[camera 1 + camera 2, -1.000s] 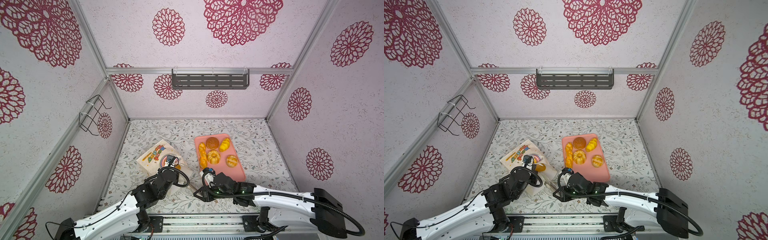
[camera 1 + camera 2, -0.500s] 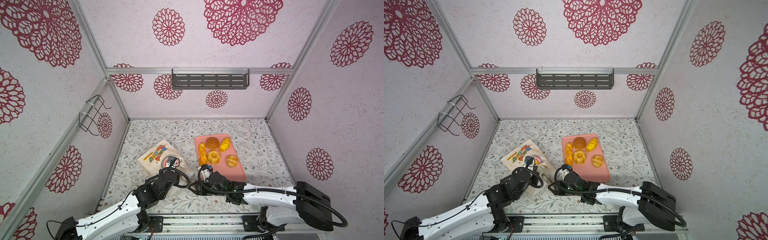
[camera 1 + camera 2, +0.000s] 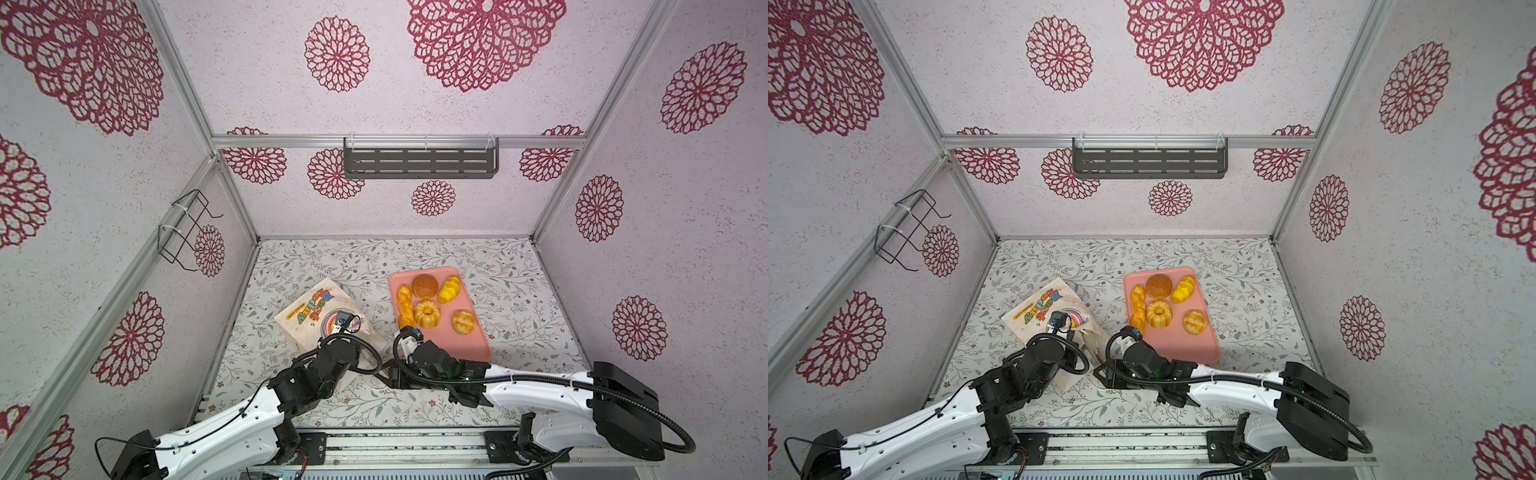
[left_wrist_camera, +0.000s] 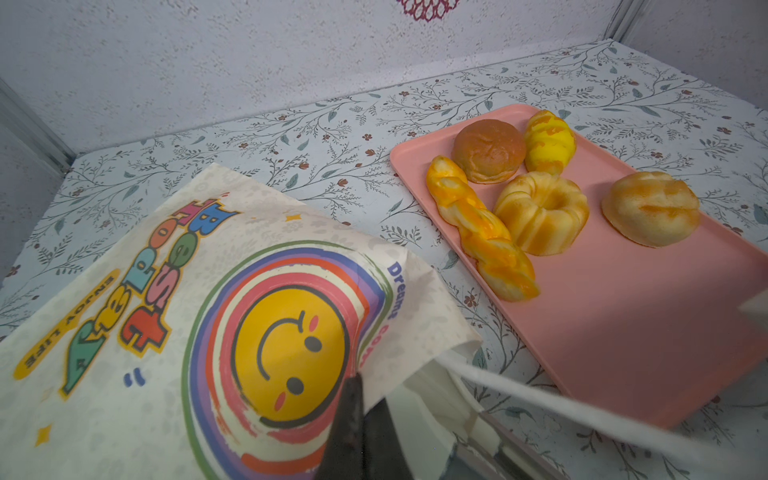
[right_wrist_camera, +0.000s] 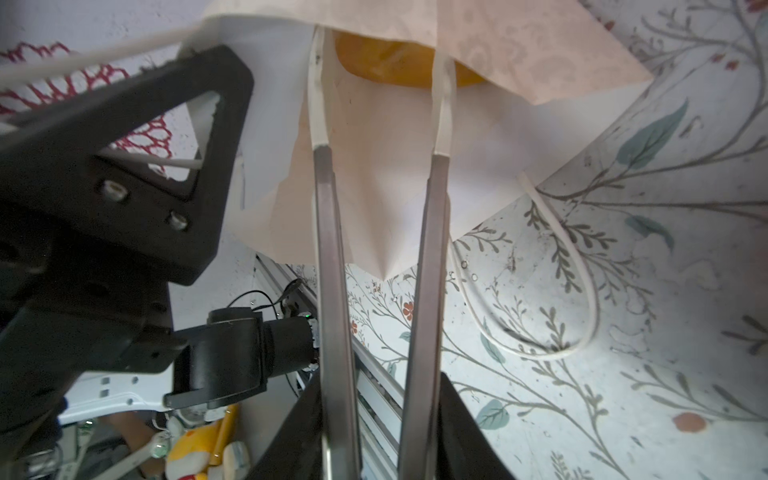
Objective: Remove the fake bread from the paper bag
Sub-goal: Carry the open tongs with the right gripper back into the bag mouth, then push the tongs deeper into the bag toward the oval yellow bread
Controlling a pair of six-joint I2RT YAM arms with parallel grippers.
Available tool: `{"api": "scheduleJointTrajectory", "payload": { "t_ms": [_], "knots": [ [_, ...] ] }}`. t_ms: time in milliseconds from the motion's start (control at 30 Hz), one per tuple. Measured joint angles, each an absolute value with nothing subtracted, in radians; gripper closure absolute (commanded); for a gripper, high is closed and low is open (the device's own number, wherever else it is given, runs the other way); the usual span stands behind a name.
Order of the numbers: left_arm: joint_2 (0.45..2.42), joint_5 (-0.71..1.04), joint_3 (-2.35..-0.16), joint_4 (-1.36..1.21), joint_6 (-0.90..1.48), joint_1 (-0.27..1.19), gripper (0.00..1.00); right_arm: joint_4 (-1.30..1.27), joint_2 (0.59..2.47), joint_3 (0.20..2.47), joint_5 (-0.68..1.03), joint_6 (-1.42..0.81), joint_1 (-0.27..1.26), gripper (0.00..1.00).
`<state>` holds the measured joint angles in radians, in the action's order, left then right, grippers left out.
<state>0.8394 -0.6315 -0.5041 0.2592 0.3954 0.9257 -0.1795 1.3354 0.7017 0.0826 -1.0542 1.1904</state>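
Note:
The paper bag [image 3: 309, 316] lies on its side on the left, smiley print up [image 4: 286, 340], mouth towards the near edge. My left gripper [image 4: 359, 399] is shut on the bag's upper rim and holds the mouth up. My right gripper [image 5: 380, 50] reaches its long metal fingers [image 5: 328, 249] into the mouth, jaws apart, tips at an orange piece of fake bread [image 5: 395, 66] inside. Other fake bread lies on the pink tray [image 3: 465, 349]: brown bun [image 3: 424, 285], yellow roll [image 3: 449, 289], braided stick [image 3: 405, 305], ring cake [image 3: 427, 313], round bun [image 3: 463, 322].
A white cord handle [image 5: 561, 291] loops on the floral floor by the bag's mouth. The left arm's black gripper body [image 5: 124, 166] sits close beside the right fingers. A wire rack [image 3: 187, 228] hangs on the left wall, a grey shelf [image 3: 419, 162] on the back wall.
My right gripper has slid left into the bag's mouth and its jaws have widened a little. The left gripper has kept its hold on the rim.

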Motion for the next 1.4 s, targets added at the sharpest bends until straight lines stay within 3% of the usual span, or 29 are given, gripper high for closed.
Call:
{"api": "scheduleJointTrajectory", "payload": {
  "t_ms": [333,667,967,1400],
  "knots": [
    [0.874,-0.633,-0.534,0.267,0.413,0.926,1.0,0.074,1.337,0.77,0.049,-0.751,1.19,0.62],
    [0.882,-0.615,-0.54,0.27,0.427,0.926,1.0,0.197,1.377,0.839,-0.011,-0.618,1.157,0.62],
    [0.922,-0.59,-0.552,0.266,0.427,0.926,1.0,0.205,1.379,0.855,-0.007,-0.57,1.106,0.61],
    [0.924,-0.586,-0.554,0.25,0.426,0.926,1.0,0.056,1.486,0.849,0.138,-0.587,1.016,0.61]
  ]
}}
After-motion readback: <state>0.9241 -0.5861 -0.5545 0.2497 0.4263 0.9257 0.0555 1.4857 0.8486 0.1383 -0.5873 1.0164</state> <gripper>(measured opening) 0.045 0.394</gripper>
